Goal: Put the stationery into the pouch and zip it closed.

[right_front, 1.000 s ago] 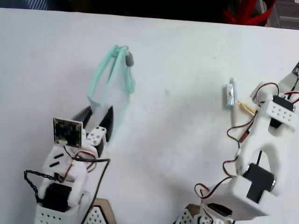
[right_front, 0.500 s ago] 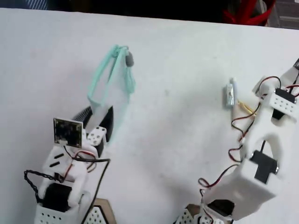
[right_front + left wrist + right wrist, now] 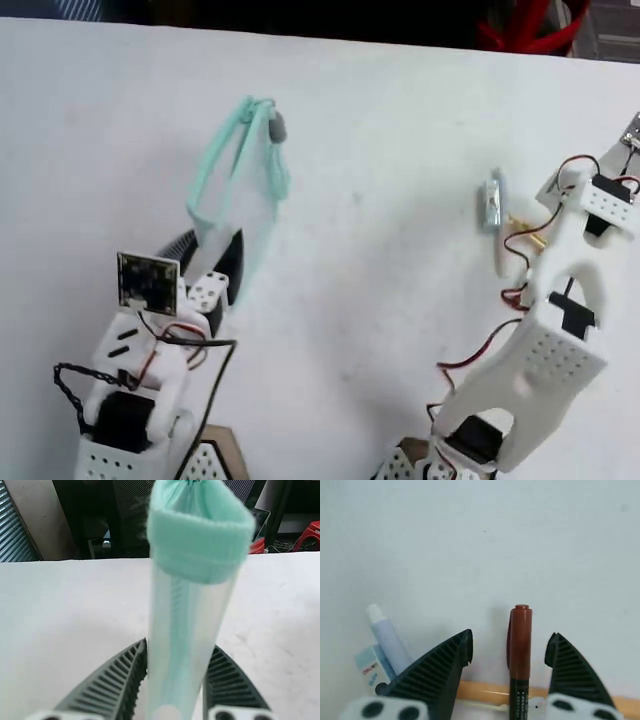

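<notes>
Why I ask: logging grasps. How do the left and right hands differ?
The left hand is shut on the teal pouch; the right hand is open. The left hand holds its item; the right hand only straddles the brown marker, gaps either side. Both have dark ribbed fingers.

A: Bright, even light from overhead; the white table point(image 3: 380, 130) looks almost washed out.

B: Shadows stay soft. There's a faint one beside the brown marker point(image 3: 520, 640), and a dim room point(image 3: 85, 515) behind the pouch point(image 3: 192, 610).
</notes>
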Action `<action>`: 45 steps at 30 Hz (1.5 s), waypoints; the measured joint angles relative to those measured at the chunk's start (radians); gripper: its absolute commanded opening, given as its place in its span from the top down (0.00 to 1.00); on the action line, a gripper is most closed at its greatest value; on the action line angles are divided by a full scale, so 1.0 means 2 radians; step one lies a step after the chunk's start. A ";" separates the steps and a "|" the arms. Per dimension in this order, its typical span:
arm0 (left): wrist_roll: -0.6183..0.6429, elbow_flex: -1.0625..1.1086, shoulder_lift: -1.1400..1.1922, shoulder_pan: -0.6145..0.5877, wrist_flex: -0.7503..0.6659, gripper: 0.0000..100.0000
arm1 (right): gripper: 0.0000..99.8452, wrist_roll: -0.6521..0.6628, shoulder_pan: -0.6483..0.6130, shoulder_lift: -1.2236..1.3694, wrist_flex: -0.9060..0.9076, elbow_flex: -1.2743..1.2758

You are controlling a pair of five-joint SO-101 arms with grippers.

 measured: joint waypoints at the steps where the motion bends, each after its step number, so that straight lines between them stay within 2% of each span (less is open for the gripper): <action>1: 0.000 0.000 0.000 0.000 0.000 0.83 | 0.77 0.000 0.004 0.005 0.000 -0.005; 13: 0.000 0.001 0.001 0.000 0.000 0.83 | 0.77 0.000 0.008 0.038 0.001 -0.025; 19: 0.000 0.001 0.001 0.000 0.000 0.83 | 0.89 0.000 0.008 0.038 0.001 -0.025; 26: 0.000 0.001 0.001 0.000 0.000 0.83 | 0.91 0.000 0.008 0.038 0.001 -0.025; 30: 0.000 0.001 0.001 0.000 0.000 0.83 | 0.99 0.000 0.008 0.038 0.001 -0.025; 40: 0.000 0.001 0.001 0.000 0.000 0.83 | 0.98 0.000 0.013 0.038 0.005 -0.025; 45: 0.000 0.001 0.001 0.000 0.000 0.83 | 0.98 0.000 0.021 -0.015 0.051 -0.025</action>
